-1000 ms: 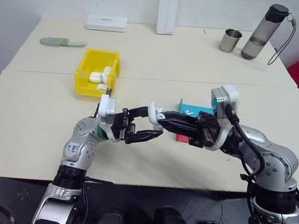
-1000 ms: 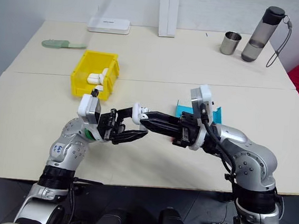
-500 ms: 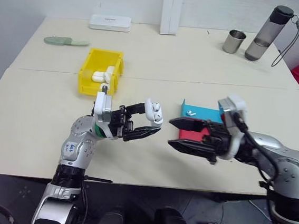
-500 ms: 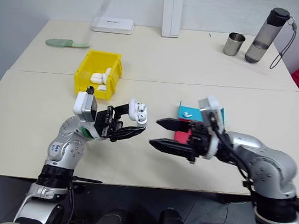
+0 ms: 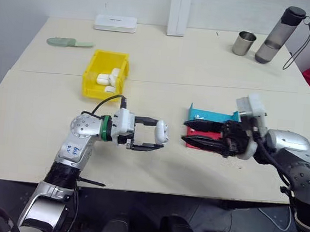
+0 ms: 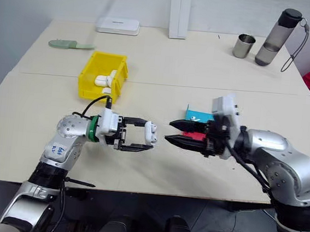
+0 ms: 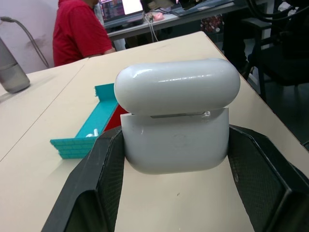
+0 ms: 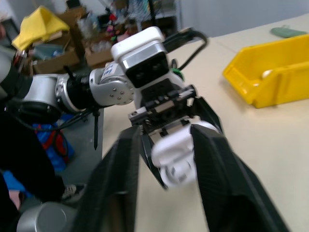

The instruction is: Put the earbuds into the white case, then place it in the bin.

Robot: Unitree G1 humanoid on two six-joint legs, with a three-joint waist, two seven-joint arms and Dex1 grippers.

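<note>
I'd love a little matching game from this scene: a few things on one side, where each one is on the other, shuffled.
Things:
1. white case
2. yellow bin
3. metal cup
4. earbud

Places:
A. in the blue tray
B. far right of the table, beside the bottle
C. in the left claw
D. left half of the table

Pairs: 1-C, 2-D, 3-B, 4-A

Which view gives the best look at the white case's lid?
The left wrist view: the white case sits close up between the left hand's fingers, lid open. Both eye views show it small; the right wrist view shows it blurred.
</note>
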